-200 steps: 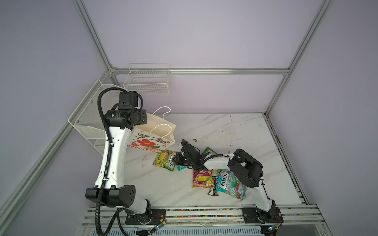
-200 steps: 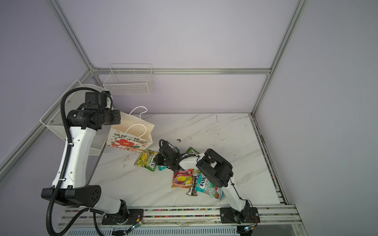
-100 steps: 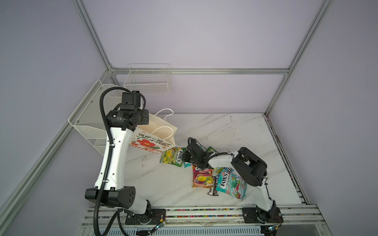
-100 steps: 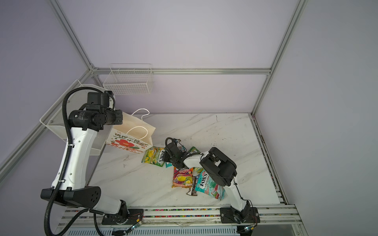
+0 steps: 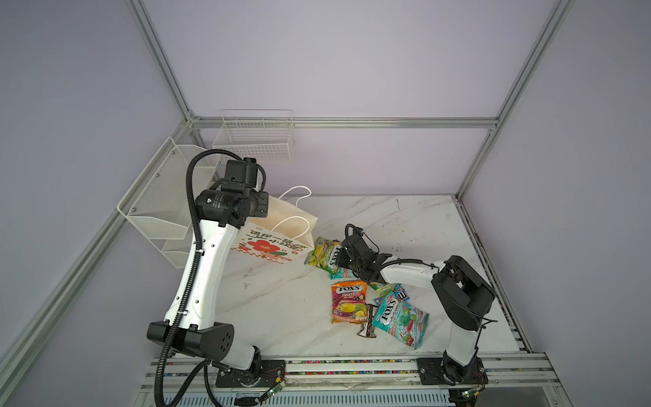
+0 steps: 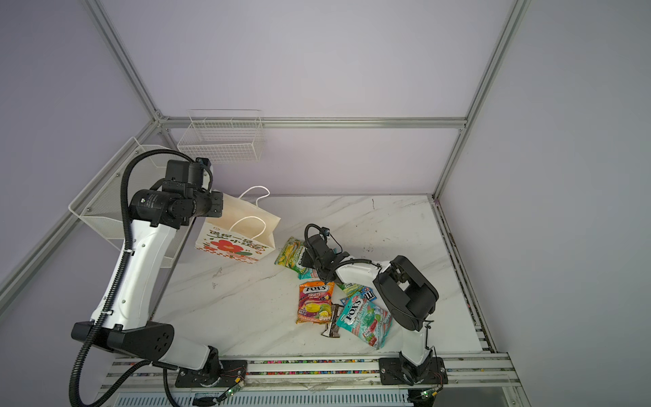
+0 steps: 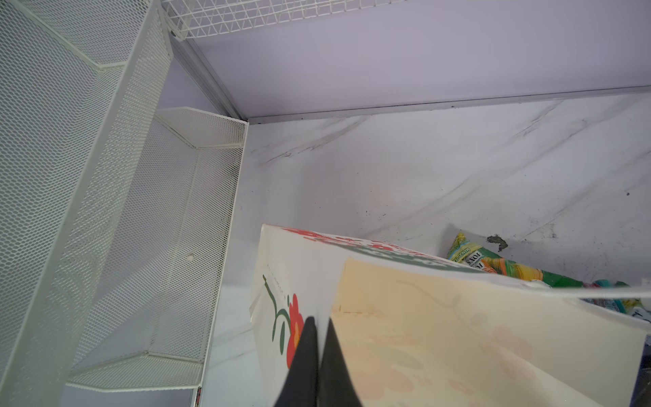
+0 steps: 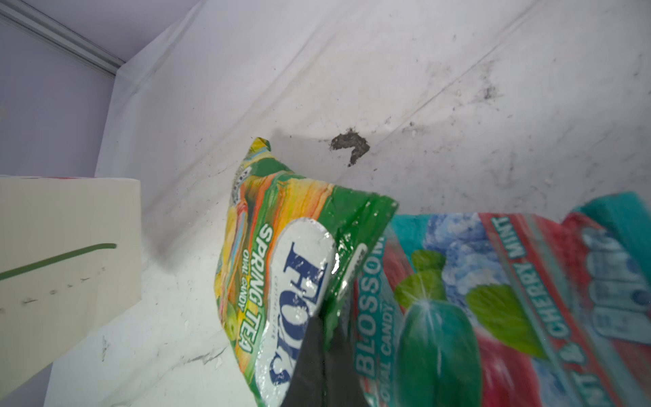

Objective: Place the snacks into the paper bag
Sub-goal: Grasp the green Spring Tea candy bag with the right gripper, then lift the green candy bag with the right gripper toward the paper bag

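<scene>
The paper bag [image 5: 281, 220] [image 6: 243, 222], white with a red flower, stands tilted at the back left with its mouth open. My left gripper [image 7: 318, 326] is shut on its rim, one finger outside and one inside. My right gripper [image 8: 326, 327] [image 5: 337, 260] is shut on the edge of a green-yellow FOX'S packet [image 5: 322, 254] [image 8: 274, 267], held just right of the bag. A teal-red packet [image 8: 493, 299] lies under it. Nearer the front lie an orange-pink FOX'S packet [image 5: 348, 302], another teal-red one [image 5: 401, 320], a dark-brown wrapper [image 5: 368, 323] and a blue m&m's packet [image 5: 398, 294].
A white wire basket [image 5: 254, 139] hangs on the back wall. A white mesh shelf [image 5: 158, 208] stands along the left wall, close behind the bag. The arm bases sit on a rail [image 5: 352, 364] at the table's front edge.
My right gripper closed on the green-yellow packet and carried it right and toward the back. The left arm shifted the bag slightly to the right.
</scene>
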